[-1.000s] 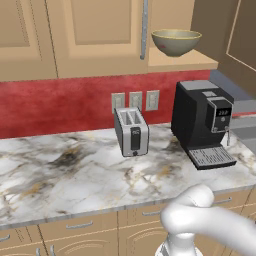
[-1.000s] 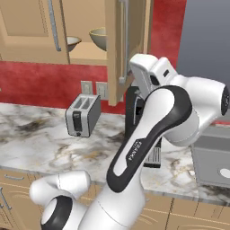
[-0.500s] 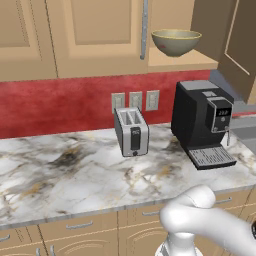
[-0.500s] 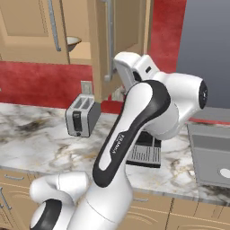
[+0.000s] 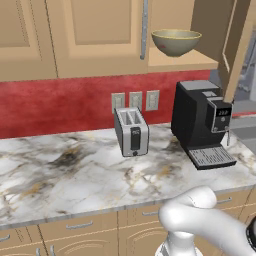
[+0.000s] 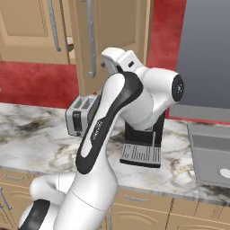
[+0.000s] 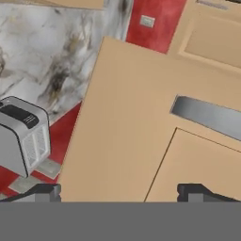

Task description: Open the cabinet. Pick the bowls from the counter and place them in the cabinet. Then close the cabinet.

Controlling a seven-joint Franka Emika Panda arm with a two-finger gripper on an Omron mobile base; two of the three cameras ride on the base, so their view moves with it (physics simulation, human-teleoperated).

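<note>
The gripper [image 7: 117, 190] is holding its jaws wide by the open cabinet door [image 7: 141, 141]. The door is probably stiff and light, best pushed on its flat face.

The tan cabinet [image 5: 100, 35] stands half open, an olive-yellow bowl [image 5: 176, 42] upright on its shelf.

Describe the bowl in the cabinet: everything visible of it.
The bowl is round, deep and olive-yellow, with a lighter rim and a darker hollow inside. It stands upright on the tan shelf of the open cabinet, above the coffee machine. Only the shelf touches it; nothing visible lies inside.
</note>
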